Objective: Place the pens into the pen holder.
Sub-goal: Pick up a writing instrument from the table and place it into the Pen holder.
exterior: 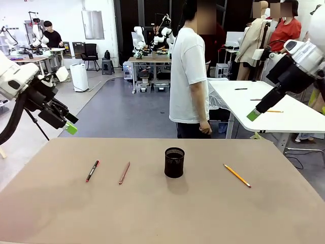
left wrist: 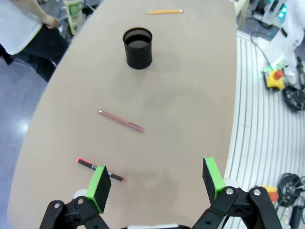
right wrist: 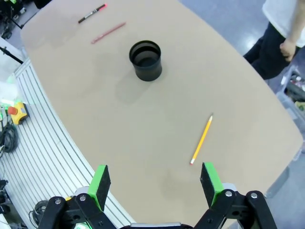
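Black mesh pen holder point(exterior: 174, 162) stands mid table point(exterior: 152, 218), dark pen point(exterior: 92, 171) and reddish-brown pen point(exterior: 124, 173) left of it, yellow pencil point(exterior: 237, 175) right. We see both arms' jaws open, empty. We judge such thin, flat-lying sticks may slip a pinch or topple the holder.

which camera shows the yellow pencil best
The right wrist view: the yellow pencil lies large, whole and unobstructed. The front view shows it smaller, right of the pen holder; the left wrist view shows it tiny, far off.
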